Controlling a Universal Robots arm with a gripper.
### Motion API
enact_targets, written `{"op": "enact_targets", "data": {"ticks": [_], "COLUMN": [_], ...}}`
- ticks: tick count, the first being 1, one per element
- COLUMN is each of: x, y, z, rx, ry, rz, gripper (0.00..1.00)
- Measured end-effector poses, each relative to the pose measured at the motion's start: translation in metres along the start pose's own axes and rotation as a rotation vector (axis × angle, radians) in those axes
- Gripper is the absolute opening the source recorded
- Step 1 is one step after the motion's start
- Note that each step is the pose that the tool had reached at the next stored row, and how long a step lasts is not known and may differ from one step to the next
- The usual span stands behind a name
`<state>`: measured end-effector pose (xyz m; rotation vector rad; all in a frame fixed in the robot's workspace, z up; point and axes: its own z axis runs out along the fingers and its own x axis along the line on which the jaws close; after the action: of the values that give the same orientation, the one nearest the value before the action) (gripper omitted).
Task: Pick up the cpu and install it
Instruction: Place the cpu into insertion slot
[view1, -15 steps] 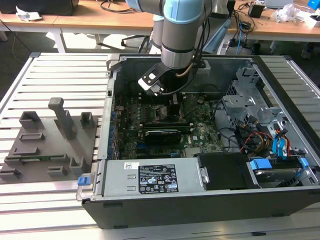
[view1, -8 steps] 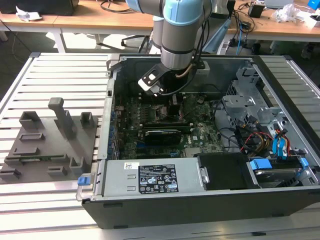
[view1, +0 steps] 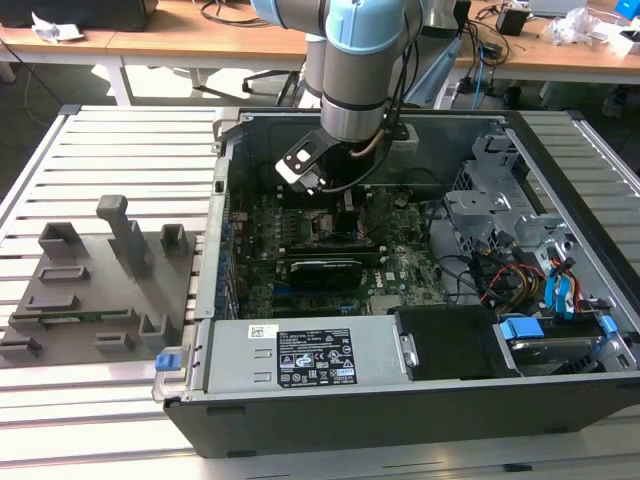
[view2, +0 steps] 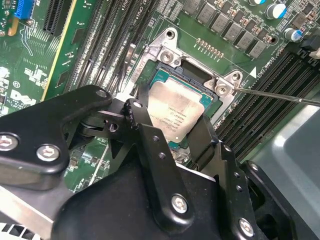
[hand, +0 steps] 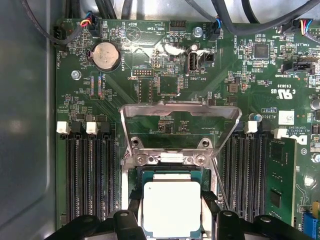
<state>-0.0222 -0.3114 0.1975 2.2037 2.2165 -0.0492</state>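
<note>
Cpu clamped at two edges between widely parted gripper jaws, over open socket; socket could be damaged if cpu is seated tilted or misaligned.

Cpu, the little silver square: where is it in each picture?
Exterior view: the arm's wrist hangs over its spot on the green motherboard, inside the open computer case.
Second wrist view: the cpu lies beside the silver bracket with two screws.
First wrist view: the cpu lies next to that bracket, between black memory slots.
Shared landmark: the silver bracket in both wrist views; the motherboard in all three.
</note>
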Motion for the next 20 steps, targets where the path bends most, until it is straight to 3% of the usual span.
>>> {"op": "enact_targets", "data": {"ticks": [5,6,15,20], "x": [0.0001,0.0,0.0034,0.0033], "y": [0.0,0.0,0.0,0.0], "z": [0.0001,0.0001,0.0004,-0.0045], "rx": [-0.0002,-0.0002,-0.0001,-0.0001], "ry": [0.0003,0.0002,0.0003,0.0004], "rz": [0.0,0.0,0.0,0.0], "gripper": [0.55,0.62,0.62,0.62]}}
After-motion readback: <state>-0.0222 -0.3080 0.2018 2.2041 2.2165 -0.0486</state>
